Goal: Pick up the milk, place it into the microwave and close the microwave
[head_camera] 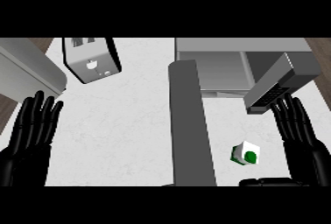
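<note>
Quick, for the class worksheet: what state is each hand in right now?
Left hand: open, fingers straight, holding nothing.
Right hand: open, fingers straight, holding nothing; the milk stands apart from it.

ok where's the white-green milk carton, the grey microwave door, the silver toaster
white-green milk carton point(244, 154), head view, its top
grey microwave door point(191, 127), head view, door's middle
silver toaster point(92, 61), head view, its pale face

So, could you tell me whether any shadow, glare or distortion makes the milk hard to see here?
Head view: the counter is evenly lit with no glare; the milk stands out white and green, with no clear shadow; the steep angle makes the toaster and the microwave door lean outward; the left hand and right hand read as flat black.
</note>
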{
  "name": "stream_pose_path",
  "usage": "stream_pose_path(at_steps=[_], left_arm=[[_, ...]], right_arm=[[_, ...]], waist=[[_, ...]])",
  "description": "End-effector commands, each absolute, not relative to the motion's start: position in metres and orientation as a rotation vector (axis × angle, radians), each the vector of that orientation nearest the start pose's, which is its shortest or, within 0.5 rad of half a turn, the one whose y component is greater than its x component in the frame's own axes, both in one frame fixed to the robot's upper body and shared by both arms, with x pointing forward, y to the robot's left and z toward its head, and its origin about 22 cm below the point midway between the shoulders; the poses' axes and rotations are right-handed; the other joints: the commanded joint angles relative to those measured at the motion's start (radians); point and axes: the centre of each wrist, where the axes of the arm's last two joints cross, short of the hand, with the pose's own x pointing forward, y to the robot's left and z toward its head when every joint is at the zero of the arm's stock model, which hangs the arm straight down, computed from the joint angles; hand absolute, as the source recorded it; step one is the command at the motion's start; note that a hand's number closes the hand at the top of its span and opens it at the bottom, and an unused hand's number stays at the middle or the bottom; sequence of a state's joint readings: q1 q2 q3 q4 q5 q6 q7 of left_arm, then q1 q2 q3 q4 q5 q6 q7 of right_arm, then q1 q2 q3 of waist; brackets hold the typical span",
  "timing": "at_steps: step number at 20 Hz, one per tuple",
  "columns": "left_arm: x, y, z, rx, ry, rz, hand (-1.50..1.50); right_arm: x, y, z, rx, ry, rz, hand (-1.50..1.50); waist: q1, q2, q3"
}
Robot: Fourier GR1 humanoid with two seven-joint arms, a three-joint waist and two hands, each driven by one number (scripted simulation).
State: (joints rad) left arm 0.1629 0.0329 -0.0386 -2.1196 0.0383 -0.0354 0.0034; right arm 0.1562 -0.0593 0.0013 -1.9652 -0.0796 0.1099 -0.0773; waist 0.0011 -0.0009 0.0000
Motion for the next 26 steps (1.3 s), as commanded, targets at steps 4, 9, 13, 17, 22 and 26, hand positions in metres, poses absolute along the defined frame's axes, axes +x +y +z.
stream_pose_path(at_steps=[4, 9, 13, 17, 22, 26], left_arm=[[0.186, 0.241, 0.101, -0.035, -1.979, -0.02, -1.5], [0.152, 0.218, 0.099, -0.055, -1.959, -0.047, -1.5], [0.143, 0.222, 0.103, -0.024, -1.955, -0.034, -1.5], [0.141, 0.233, 0.104, -0.026, -1.956, -0.027, -1.5], [0.132, 0.225, 0.113, -0.047, -1.961, -0.023, -1.5], [0.131, 0.225, 0.096, -0.02, -1.975, -0.064, -1.5]], right_arm=[[0.202, -0.277, 0.018, 0.04, -1.824, 0.071, -1.5], [0.185, -0.295, -0.017, -0.028, -1.811, 0.046, -1.5], [0.161, -0.276, -0.036, -0.048, -1.789, 0.05, -1.5], [0.187, -0.286, -0.053, -0.073, -1.776, 0.031, -1.5], [0.181, -0.307, -0.09, -0.074, -1.757, 0.039, -1.5], [0.184, -0.318, -0.117, -0.033, -1.741, -0.011, -1.5]], waist=[[0.0, 0.001, 0.0], [0.002, 0.0, 0.001], [-0.001, -0.001, 0.0], [0.003, 0.0, 0.0], [0.004, 0.0, 0.0], [0.008, 0.001, 0.0]])
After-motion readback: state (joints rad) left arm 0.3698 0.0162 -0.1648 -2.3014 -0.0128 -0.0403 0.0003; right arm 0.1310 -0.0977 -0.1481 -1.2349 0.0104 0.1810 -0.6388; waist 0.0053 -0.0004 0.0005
